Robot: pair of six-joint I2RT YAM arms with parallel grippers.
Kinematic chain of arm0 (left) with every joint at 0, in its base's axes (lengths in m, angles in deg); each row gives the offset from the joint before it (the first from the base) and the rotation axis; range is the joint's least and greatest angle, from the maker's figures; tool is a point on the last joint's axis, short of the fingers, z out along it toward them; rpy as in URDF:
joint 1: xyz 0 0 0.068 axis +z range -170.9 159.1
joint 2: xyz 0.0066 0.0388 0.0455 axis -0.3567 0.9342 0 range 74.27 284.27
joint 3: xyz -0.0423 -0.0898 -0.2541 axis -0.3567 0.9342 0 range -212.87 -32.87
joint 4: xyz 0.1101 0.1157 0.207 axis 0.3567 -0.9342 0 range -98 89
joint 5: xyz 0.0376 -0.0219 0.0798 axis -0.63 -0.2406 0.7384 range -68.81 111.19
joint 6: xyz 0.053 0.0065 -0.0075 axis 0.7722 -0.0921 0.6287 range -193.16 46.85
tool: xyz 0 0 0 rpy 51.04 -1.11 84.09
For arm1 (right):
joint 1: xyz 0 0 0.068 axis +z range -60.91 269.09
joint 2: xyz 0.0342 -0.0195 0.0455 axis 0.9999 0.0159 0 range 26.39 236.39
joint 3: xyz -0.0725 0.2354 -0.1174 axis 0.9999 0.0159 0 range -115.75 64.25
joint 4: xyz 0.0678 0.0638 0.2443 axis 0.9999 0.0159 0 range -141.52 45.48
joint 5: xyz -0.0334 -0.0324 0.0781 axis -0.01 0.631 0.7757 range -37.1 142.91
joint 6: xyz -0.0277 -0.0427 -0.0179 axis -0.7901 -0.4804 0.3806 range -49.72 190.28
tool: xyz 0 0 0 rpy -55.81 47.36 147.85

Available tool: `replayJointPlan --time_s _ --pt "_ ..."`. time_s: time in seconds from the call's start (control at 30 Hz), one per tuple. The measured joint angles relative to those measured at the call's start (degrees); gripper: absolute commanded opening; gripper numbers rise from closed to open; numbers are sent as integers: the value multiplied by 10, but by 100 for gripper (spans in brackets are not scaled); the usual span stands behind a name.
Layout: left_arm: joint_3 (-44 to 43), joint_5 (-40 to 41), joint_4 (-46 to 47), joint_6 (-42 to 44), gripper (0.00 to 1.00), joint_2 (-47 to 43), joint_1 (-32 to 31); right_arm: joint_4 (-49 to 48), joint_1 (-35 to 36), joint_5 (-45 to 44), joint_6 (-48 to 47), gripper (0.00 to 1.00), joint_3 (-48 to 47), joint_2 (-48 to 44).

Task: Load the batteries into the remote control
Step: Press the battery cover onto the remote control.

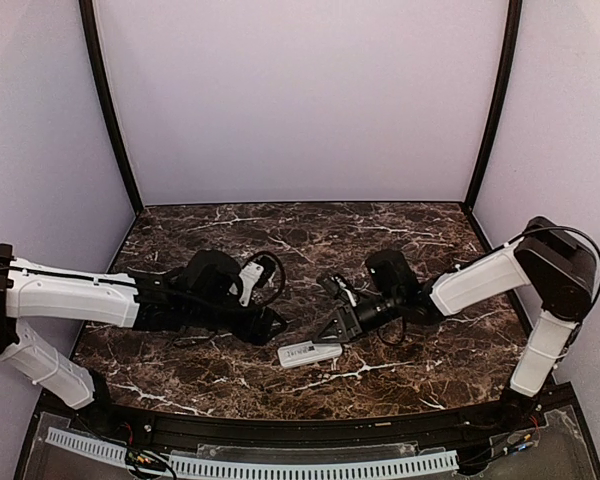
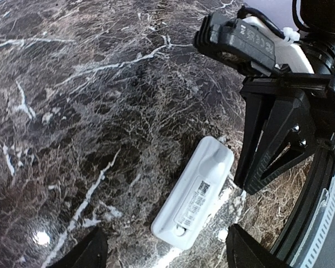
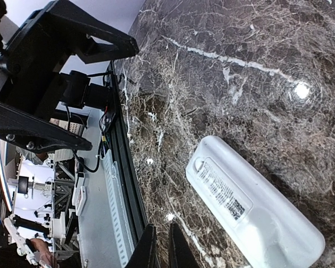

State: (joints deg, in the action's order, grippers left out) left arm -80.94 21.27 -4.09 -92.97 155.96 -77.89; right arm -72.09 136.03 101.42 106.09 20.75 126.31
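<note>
Remote control (image 1: 309, 354) lies back-up on the marble table (image 1: 230, 230) between the arms, cover seemingly on, no batteries in sight, so loaded or not, can't tell. Left gripper (image 2: 167, 254) hangs over it, spread wide, empty; right gripper (image 3: 163, 248) just beside, pinched together on nothing

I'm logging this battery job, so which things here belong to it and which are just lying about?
For the job: remote, label side up; left pincer, open; right pincer, shut. No battery in view.
Just there: marble table; white slotted strip along its near edge.
</note>
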Motion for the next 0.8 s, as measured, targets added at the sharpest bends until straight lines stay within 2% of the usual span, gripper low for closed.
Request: replayJointPlan --time_s 0.17,0.37,0.8 --pt "76 16 42 -102 74 -21 0 18 15 -17 -13 8 -31 21" --pt "99 50 55 -190 73 -9 -7 53 29 -37 -38 7 -65 46" --pt "93 88 86 -259 68 64 -51 110 44 -67 -80 5 -105 100"
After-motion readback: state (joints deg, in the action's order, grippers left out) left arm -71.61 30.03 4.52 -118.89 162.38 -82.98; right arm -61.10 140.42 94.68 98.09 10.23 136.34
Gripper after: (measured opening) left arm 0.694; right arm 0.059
